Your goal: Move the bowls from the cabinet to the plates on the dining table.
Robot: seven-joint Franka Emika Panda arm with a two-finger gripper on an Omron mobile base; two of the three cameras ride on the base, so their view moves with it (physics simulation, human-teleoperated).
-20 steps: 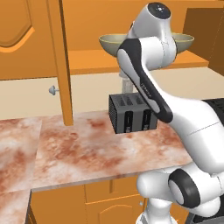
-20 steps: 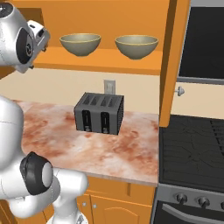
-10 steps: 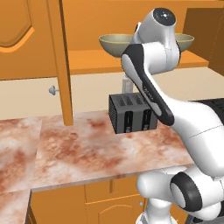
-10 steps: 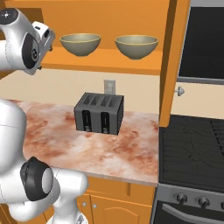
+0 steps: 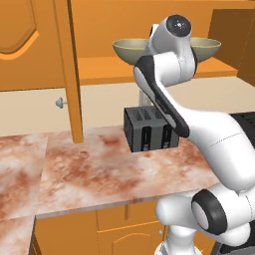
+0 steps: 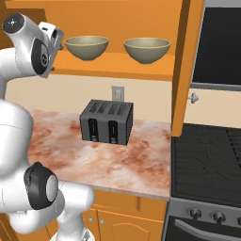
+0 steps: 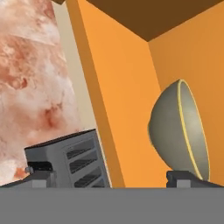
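Plainly the work stood at its first step, the reach for a bowl, with nothing yet lifted. Two deep round olive-grey bowls with paler yellowish rims sat upright and well apart on the open shelf of the orange wooden wall cabinet (image 6: 117, 66), the left bowl (image 6: 86, 47) and the right bowl (image 6: 147, 49), both apparently empty. The white arm's hand was raised to shelf height just left of the left bowl, and in the hand view that bowl loomed near, rolled sideways by the camera's tilt. The two-finger gripper (image 7: 109, 177) was spread wide and grasped nothing, one dark fingertip (image 7: 186, 177) low against the bowl's side, the other before the black slotted toaster (image 6: 107, 121) on the reddish-brown marbled counter (image 6: 70, 141). The next move, as I judged it, called for bringing the fingers astride the rim and then closing firmly.
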